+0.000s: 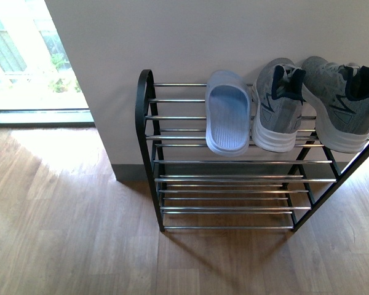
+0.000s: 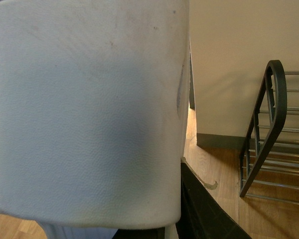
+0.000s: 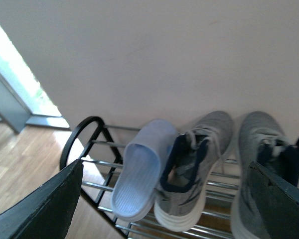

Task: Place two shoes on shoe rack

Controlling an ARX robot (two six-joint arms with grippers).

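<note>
The shoe rack (image 1: 144, 110) stands against the wall. On its top tier lie one pale blue slide (image 1: 227, 114) and, to its right, two grey sneakers (image 1: 277, 104) (image 1: 341, 101), heels toward me. Neither arm shows in the front view. A second pale blue slide (image 2: 84, 109) fills the left wrist view, with my left gripper (image 2: 164, 224) shut on it and the rack's rounded side bar (image 2: 271, 124) off to one side. My right gripper (image 3: 164, 169) hangs open short of the rack (image 3: 79, 137), facing the slide (image 3: 139, 169) and the sneakers (image 3: 189, 174) (image 3: 259, 164), holding nothing.
A pale wall (image 1: 203, 37) with a grey baseboard (image 1: 132, 172) backs the rack. A bright floor-level window (image 1: 24, 61) is at the left. Wooden floor (image 1: 80, 239) stretches in front. The rack's lower tiers (image 1: 227, 203) hold nothing.
</note>
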